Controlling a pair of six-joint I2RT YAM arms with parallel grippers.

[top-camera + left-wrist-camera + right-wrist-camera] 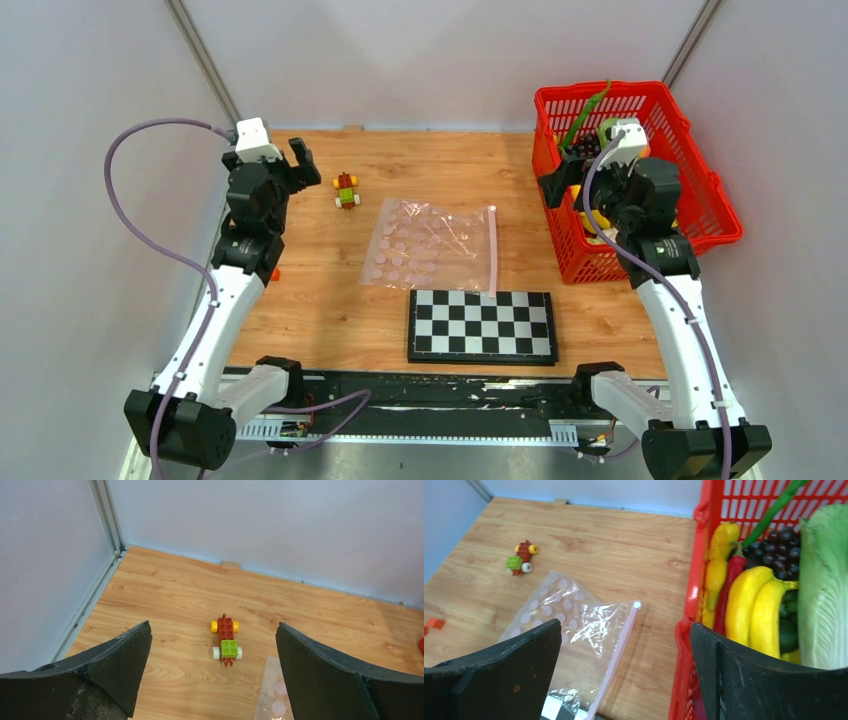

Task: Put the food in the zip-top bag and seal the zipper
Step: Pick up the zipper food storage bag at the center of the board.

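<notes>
The clear dotted zip-top bag (425, 245) lies flat at mid table, its pink zipper (492, 250) along its right edge. The right wrist view shows the bag (569, 615) and zipper (619, 650) too. The food sits in the red mesh basket (600, 92) at the right: yellow bananas (754, 605), lettuce (824, 580), dark grapes (779, 545), a red chili (729, 580) and a long green pod (774, 510). My right gripper (625, 624) is open and empty at the basket's left wall (556, 188). My left gripper (213, 630) is open and empty at the far left (303, 165).
A small toy-brick figure (346, 189) lies between my left gripper and the bag, seen ahead of the left fingers (227, 640). A folded chessboard (480, 325) lies near the bag's front edge. A small orange piece (273, 273) lies by the left arm. Walls close off the back and sides.
</notes>
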